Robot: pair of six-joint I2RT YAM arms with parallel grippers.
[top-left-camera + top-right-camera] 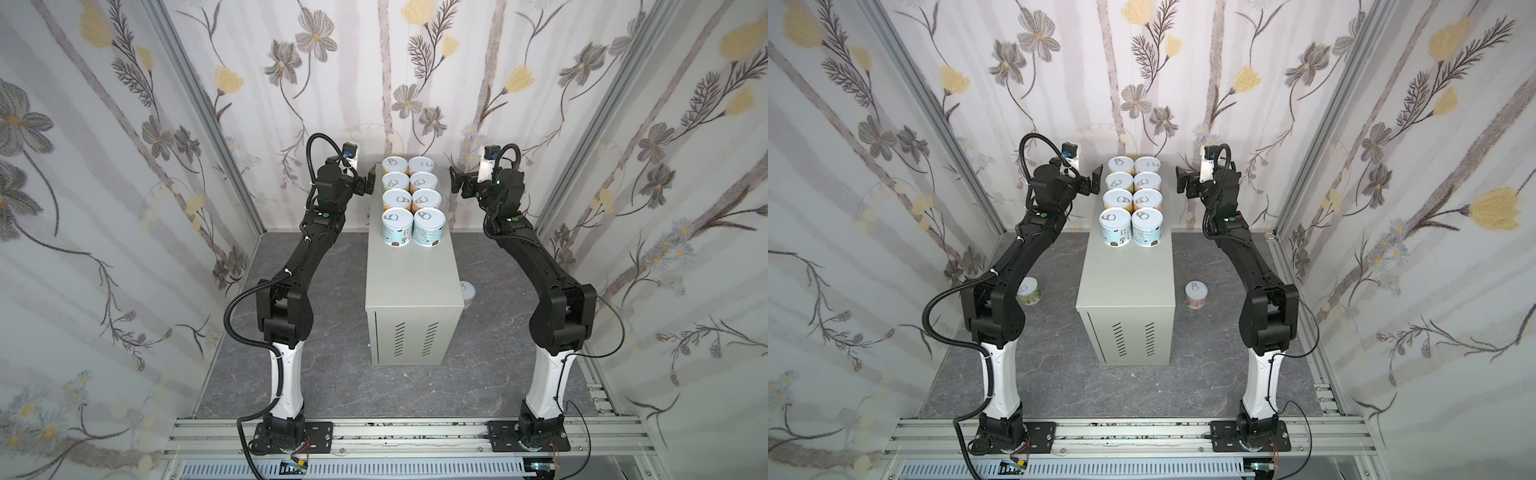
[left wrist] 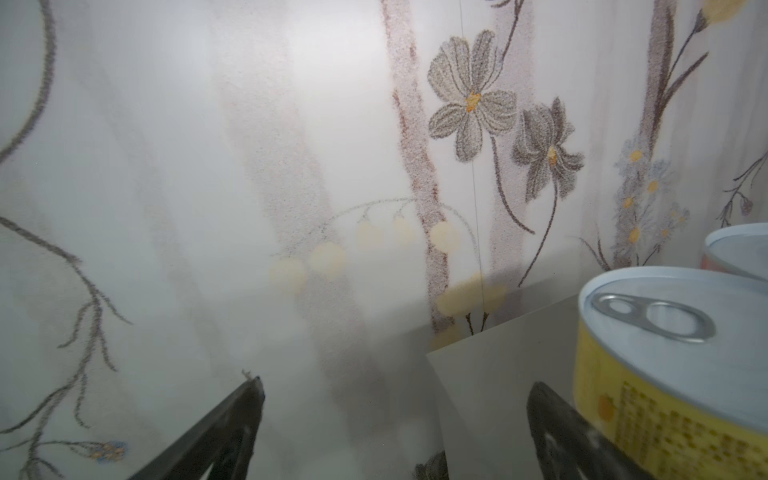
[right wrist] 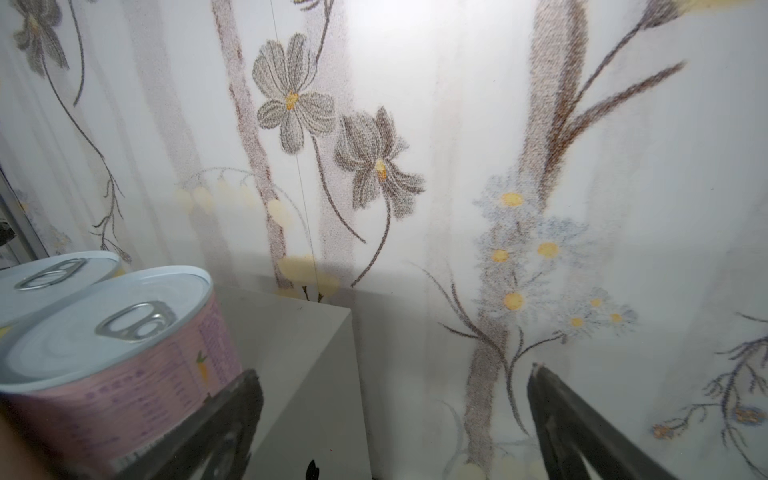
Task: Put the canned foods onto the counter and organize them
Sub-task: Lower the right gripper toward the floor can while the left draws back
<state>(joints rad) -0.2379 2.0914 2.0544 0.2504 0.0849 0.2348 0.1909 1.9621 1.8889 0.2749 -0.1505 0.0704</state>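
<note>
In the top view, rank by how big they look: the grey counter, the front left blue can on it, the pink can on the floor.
1. counter
2. front left blue can
3. pink can on the floor; it sits lower, farther from the camera, so true sizes may match.

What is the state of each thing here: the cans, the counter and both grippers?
Eight cans: upright on the counter, two columns of four, lids sealed.
Pink can: upright on the floor, right of the counter.
Greenish can: on the floor, left of the counter, partly hidden by the left arm.
Left gripper: open, empty.
Right gripper: open, empty.
</note>
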